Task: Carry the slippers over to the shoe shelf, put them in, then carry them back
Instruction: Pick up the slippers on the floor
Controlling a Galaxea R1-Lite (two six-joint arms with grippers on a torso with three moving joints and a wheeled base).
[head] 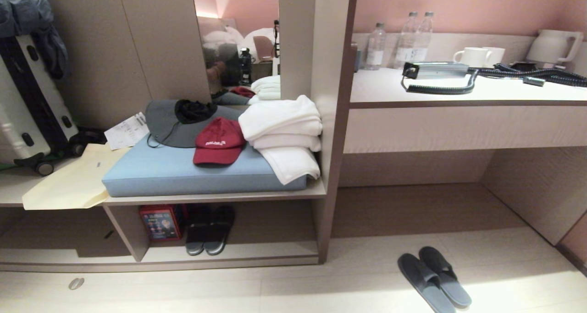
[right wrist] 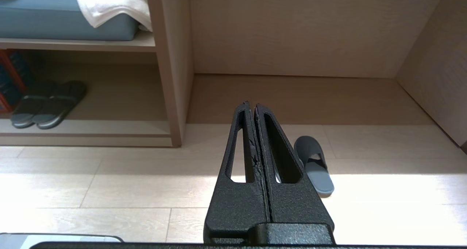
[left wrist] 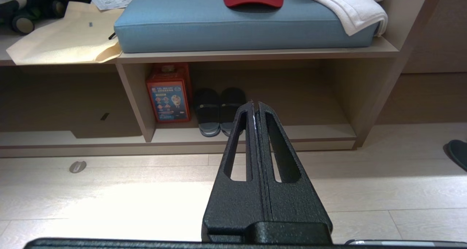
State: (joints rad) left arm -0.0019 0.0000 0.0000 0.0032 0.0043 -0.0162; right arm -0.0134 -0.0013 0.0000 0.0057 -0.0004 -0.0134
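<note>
Slippers [head: 433,278] lie side by side on the pale floor [head: 321,290] near the robot, out in front of the open space under the desk counter [head: 458,93], toes pointing toward the furniture. Nothing touches them, so the carrying step has, by the look of it, not begun. In the right wrist view the right gripper [right wrist: 252,104] hangs above the floor with its fingers pressed together and empty, one slipper showing just beside and beyond it; that arm looks the better placed to reach the pair. The left gripper [left wrist: 255,103] is likewise closed on nothing, aimed at the shoe shelf [head: 229,253].

Farther back, that low cubby sits under the bench board, its raised base keeping footwear off the floor. A darker pair [head: 210,233] already stands inside next to a red box [head: 161,221], leaving bare board on the side nearer the upright panel, which is probably where the grey pair would fit. Above, a blue cushion [head: 183,173] carries a red cap [head: 219,141] and folded white towels [head: 282,129]. Bottles [head: 403,40] and mugs [head: 477,56] stand at the back of the counter.
</note>
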